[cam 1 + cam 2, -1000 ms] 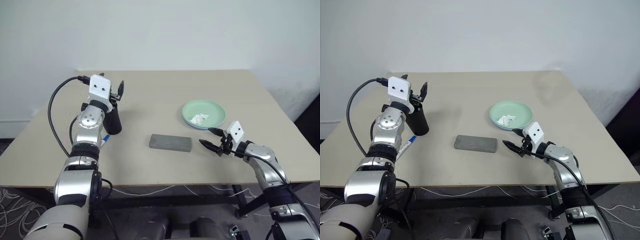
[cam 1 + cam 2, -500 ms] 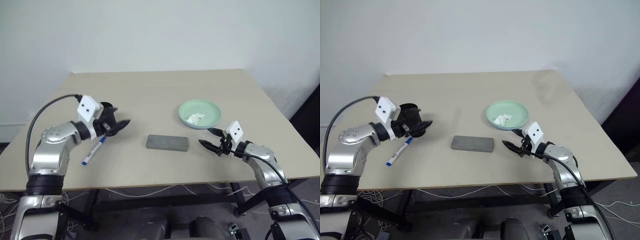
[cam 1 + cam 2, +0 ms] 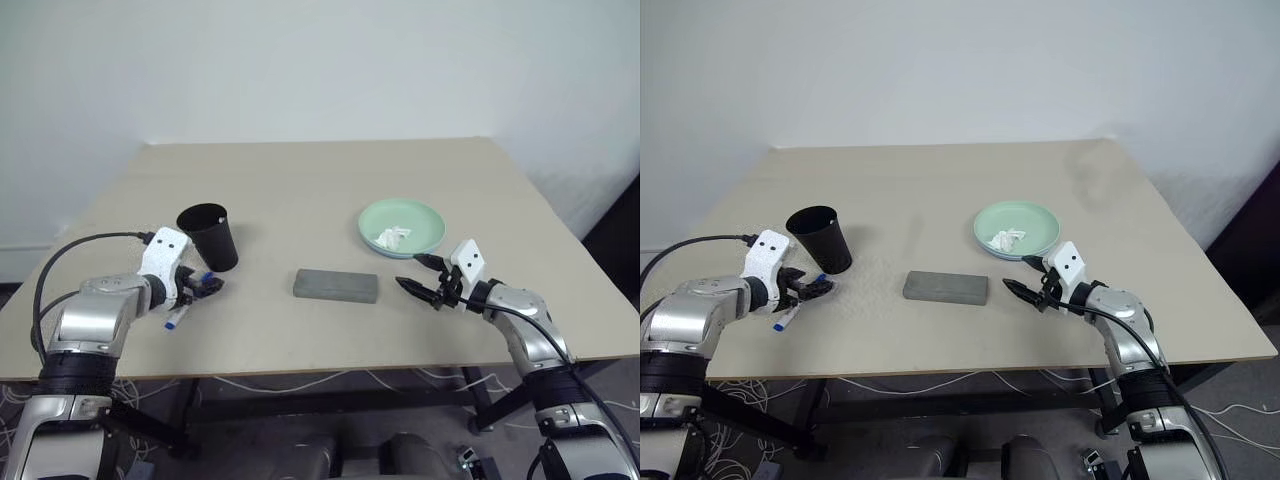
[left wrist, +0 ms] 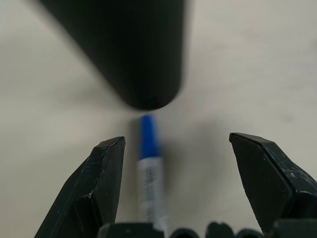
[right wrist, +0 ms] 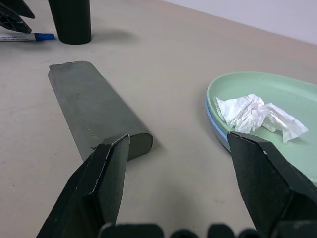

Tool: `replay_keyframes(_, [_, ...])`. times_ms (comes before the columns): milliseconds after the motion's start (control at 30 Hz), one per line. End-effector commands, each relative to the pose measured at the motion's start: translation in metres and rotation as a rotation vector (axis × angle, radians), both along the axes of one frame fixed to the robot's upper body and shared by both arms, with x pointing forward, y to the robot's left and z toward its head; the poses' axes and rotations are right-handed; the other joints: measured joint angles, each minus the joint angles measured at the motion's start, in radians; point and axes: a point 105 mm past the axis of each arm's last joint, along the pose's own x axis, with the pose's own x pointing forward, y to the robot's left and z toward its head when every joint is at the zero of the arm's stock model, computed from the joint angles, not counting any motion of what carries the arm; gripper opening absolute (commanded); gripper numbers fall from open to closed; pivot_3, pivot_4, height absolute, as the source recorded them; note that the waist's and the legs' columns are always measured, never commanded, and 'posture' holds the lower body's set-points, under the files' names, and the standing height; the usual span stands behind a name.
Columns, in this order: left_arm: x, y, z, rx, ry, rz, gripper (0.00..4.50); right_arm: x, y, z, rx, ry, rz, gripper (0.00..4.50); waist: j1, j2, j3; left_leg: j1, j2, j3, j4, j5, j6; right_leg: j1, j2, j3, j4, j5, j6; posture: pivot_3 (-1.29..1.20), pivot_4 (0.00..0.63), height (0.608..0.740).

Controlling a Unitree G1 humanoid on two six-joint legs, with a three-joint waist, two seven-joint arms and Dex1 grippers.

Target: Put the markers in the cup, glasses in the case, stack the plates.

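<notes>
Since a second ago, the left gripper (image 3: 205,287) has been brought down from up beside the cup (image 3: 211,236) to low over the table (image 3: 300,180), and the cup, which was partly hidden behind that arm, is now seen standing upright by itself. Largest first: the table holds everything, and nothing sits close to its edge. The plates (image 3: 402,226) are already stacked, the green one on the blue one, with a small crumpled tissue (image 3: 391,237) lying on top. The grey case (image 3: 337,286) lies flat in the middle, between the cup and the plates, and the glasses are thought to be inside it, though this cannot be seen. The cup stands just beyond the marker (image 4: 150,168), almost touching its blue cap. The marker lies flat on the table, with the left gripper's fingers spread wide on either side of it and nothing held yet. The right gripper (image 3: 420,275) is held open too, empty, between the case and the plates. What could go wrong: the cup could be bumped and tipped over, because it is so close to the marker. The marker could be squeezed badly and rolled away or dropped. It could also be missed at the cup's rim.
</notes>
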Motion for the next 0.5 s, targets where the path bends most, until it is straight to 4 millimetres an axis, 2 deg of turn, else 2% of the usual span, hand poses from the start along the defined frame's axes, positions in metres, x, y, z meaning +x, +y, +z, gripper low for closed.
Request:
replay_keyframes(33, [0.009,0.012,0.012,0.031,-0.038,0.058,3.54,0.003,0.004,0.015,0.006,-0.061,0.016,3.43,0.001,0.000,0.000,0.000,0.000,0.000,0.000,0.000,0.000,0.000,0.000,0.000,0.000,0.000,0.000,0.00,0.000,0.738])
replay_keyframes(233, [0.013,0.013,0.000,0.023,-0.003,0.056,3.54,0.002,0.003,0.017,0.010,-0.061,0.019,3.43,0.013,0.000,0.000,0.000,0.000,0.000,0.000,0.000,0.000,0.000,0.000,0.000,0.000,0.000,-0.001,0.00,0.000,0.738])
replay_keyframes(500, [0.016,0.011,-0.011,0.002,0.032,0.039,3.54,-0.017,0.004,0.049,0.152,-0.067,0.148,3.43,0.019,0.000,0.000,-0.001,0.000,0.000,0.001,0.000,0.000,0.001,-0.001,0.000,-0.001,-0.001,0.000,0.00,0.000,0.738])
